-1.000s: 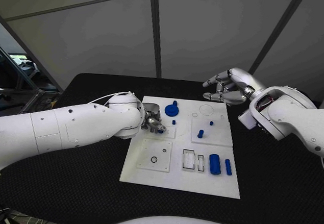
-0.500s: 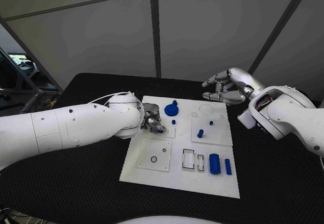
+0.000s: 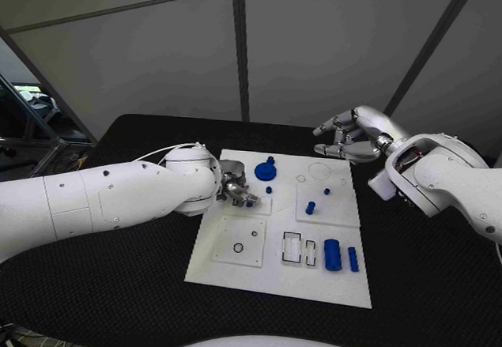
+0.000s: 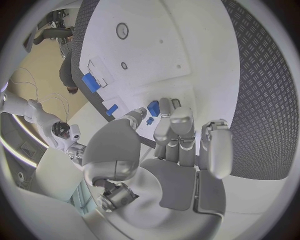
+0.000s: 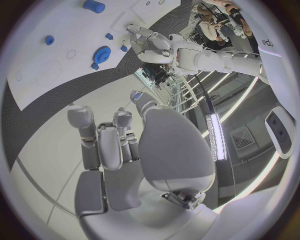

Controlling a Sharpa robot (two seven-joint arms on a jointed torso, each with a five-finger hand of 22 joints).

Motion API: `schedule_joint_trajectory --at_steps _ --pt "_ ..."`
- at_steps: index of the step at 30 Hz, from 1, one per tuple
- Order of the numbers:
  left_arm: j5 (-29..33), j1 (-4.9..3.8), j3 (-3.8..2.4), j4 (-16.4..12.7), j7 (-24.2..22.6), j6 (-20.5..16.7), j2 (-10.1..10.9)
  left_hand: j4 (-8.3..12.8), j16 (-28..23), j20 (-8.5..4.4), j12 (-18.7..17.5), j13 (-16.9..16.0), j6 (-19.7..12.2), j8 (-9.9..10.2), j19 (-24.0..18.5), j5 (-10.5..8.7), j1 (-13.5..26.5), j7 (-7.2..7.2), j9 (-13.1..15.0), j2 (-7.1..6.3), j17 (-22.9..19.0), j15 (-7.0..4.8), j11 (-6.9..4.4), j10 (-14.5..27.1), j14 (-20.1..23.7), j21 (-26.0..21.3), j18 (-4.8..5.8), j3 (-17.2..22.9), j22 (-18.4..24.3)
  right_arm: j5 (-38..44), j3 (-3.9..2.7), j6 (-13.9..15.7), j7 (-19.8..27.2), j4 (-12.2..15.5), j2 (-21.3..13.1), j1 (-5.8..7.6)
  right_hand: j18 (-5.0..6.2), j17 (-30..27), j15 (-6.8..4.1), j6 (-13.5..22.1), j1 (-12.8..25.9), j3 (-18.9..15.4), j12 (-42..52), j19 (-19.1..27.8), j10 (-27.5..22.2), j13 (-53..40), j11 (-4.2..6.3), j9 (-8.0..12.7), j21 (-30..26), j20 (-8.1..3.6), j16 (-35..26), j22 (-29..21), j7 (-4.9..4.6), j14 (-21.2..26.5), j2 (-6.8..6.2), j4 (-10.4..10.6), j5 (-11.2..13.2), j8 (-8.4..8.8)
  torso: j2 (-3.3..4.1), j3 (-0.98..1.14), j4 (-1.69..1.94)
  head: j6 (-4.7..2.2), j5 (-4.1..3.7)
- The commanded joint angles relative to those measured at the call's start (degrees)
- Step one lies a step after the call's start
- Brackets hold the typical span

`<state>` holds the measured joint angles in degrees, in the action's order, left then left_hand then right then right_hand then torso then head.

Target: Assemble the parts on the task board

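The white task board (image 3: pixel 270 276) lies in the middle of the table. My left hand (image 3: pixel 236 190) hangs over the board's far left part, and thumb and finger pinch a small blue part (image 4: pixel 153 107). In the left wrist view the left hand (image 4: pixel 178 135) has one finger standing apart from the others. A blue gear (image 3: pixel 266 171) sits at the board's far edge, just beyond that hand. My right hand (image 3: pixel 354 136) hovers past the board's far right corner, fingers apart and holding nothing. The right wrist view shows the right hand (image 5: pixel 109 145), the gear (image 5: pixel 100 52) and my left hand (image 5: pixel 145 37).
A short blue peg (image 3: pixel 311 207) stands mid-board, with a smaller one (image 3: pixel 268 189) by my left hand. A thick blue cylinder (image 3: pixel 332 254) and a thin bar (image 3: pixel 353 259) lie near the right edge beside two rectangular slots (image 3: pixel 292 247). Black table (image 3: pixel 107 291) surrounds the board.
My left hand has stayed in place with the small part. The right hand has stayed where it was.
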<state>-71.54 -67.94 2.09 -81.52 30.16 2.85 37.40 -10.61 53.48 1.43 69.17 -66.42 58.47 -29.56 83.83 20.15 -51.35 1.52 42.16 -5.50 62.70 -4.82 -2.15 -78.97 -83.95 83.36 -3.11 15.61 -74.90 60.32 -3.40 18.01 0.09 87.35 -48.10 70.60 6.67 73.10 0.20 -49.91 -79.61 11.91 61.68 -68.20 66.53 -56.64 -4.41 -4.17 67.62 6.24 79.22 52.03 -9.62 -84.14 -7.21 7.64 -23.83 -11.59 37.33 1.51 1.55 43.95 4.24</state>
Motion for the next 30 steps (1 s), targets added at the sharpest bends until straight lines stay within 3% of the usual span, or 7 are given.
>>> schedule_joint_trajectory --at_steps 1,8,11,15,19,23,30 --pt "0.24 -0.1 -0.48 -0.43 0.37 -1.03 0.16 -0.22 -0.37 -0.04 0.34 -0.09 0.37 0.25 0.75 -0.17 -0.15 -0.08 -0.09 0.01 0.1 -0.26 -0.11 -0.43 -0.32 0.1 0.77 -0.79 -6.0 0.15 -0.04 -0.23 0.2 -0.11 0.06 0.13 0.8 -0.1 -0.4 -0.32 0.52 -0.05 -0.32 0.07 -0.33 0.06 0.18 0.03 -0.35 -0.22 -0.33 -0.08 0.21 -1.87 -0.05 0.33 -0.3 -0.33 0.03 -0.01 -0.02 -0.08 0.01" --pt "0.57 -0.11 -3.58 -1.72 0.32 -1.25 1.36 -0.75 -0.47 -0.03 -0.43 0.74 0.12 0.41 0.47 -0.11 -1.07 0.0 -0.15 -0.13 0.07 -0.23 -0.06 0.06 -0.31 -0.29 0.65 -2.37 -5.55 0.15 -0.03 -0.24 0.3 -0.45 0.11 0.12 0.8 -0.11 -0.4 -0.27 0.63 -0.06 -0.32 0.06 -0.34 0.09 0.17 0.05 -0.39 -0.22 -0.36 -0.11 0.21 -1.87 -0.07 0.41 -0.34 -0.33 0.02 -0.01 0.01 -0.01 -0.06" --pt "0.6 -0.17 -5.24 -2.2 0.34 -0.48 2.2 -0.79 -0.56 0.06 -1.92 2.33 -0.56 0.73 0.04 -0.01 -2.62 0.25 -0.24 -0.09 0.04 -0.11 0.16 1.09 -0.28 -0.87 0.48 -3.47 -4.88 0.15 -0.03 -0.24 0.33 -0.55 0.09 0.12 0.8 -0.11 -0.4 -0.27 0.63 -0.06 -0.32 0.06 -0.34 0.09 0.17 0.05 -0.39 -0.22 -0.36 -0.11 0.21 -1.87 -0.07 0.41 -0.34 -0.33 -0.02 -0.02 0.01 -0.1 -0.12" --pt "0.64 -1.25 -6.7 -1.47 0.45 3.32 3.0 -0.87 -1.04 0.43 -5.03 5.58 -2.73 2.3 -1.4 0.1 -4.94 1.19 -1.08 0.27 -0.24 0.4 0.89 3.41 -0.11 -2.69 -0.06 -4.81 -2.69 0.15 -0.02 -0.27 0.34 -0.71 0.04 0.12 0.8 -0.11 -0.4 -0.27 0.63 -0.06 -0.32 0.06 -0.34 0.09 0.17 0.05 -0.39 -0.22 -0.36 -0.11 0.21 -1.87 -0.07 0.41 -0.34 -0.33 -0.02 -0.06 0.03 -0.21 -0.18" --pt "1.27 -2.86 -7.2 0.79 0.38 5.75 3.07 -1.9 -3.95 1.37 -10.79 11.52 -5.57 5.43 -3.65 0.05 -6.57 2.86 -3.53 0.73 -2.11 1.57 2.34 8.0 1.21 -5.53 -0.83 -6.47 0.57 0.15 -0.02 -0.29 0.32 -0.83 0.02 0.12 0.8 -0.11 -0.4 -0.27 0.63 -0.06 -0.32 0.06 -0.34 0.09 0.17 0.05 -0.39 -0.22 -0.36 -0.11 0.21 -1.87 -0.07 0.41 -0.34 -0.33 -0.05 -0.01 -0.01 -0.33 -0.16" --pt "2.12 -4.33 -7.34 5.13 0.17 7.03 1.65 -3.38 -4.58 2.21 -13.21 14.33 -6.31 7.61 -4.16 -3.76 -8.07 3.79 -6.02 0.9 -2.49 2.27 3.19 10.13 1.64 -6.36 -1.05 -8.61 1.24 0.15 -0.02 -0.31 0.3 -0.98 0.11 0.11 0.8 -0.11 -0.4 -0.27 0.63 -0.06 -0.32 0.06 -0.34 0.09 0.17 0.05 -0.39 -0.22 -0.36 -0.11 0.21 -1.87 -0.07 0.41 -0.34 -0.33 0.02 -0.03 -0.01 -0.49 -0.15" --pt "2.11 -5.42 -6.03 12.49 -0.01 8.7 -1.49 -4.58 -4.22 2.48 -12.39 14.15 -5.61 8.62 -3.91 -4.13 -9.98 3.92 -7.93 1.37 -2.26 2.4 3.32 9.74 1.55 -6.31 -1.03 -10.54 0.93 0.15 -0.02 -0.4 0.28 -1.1 0.39 0.11 0.8 -0.11 -0.4 -0.27 0.63 -0.06 -0.32 0.06 -0.34 0.09 0.17 0.05 -0.39 -0.22 -0.36 -0.11 0.21 -1.87 -0.07 0.41 -0.34 -0.33 0.2 -0.05 -0.15 -0.62 0.25"
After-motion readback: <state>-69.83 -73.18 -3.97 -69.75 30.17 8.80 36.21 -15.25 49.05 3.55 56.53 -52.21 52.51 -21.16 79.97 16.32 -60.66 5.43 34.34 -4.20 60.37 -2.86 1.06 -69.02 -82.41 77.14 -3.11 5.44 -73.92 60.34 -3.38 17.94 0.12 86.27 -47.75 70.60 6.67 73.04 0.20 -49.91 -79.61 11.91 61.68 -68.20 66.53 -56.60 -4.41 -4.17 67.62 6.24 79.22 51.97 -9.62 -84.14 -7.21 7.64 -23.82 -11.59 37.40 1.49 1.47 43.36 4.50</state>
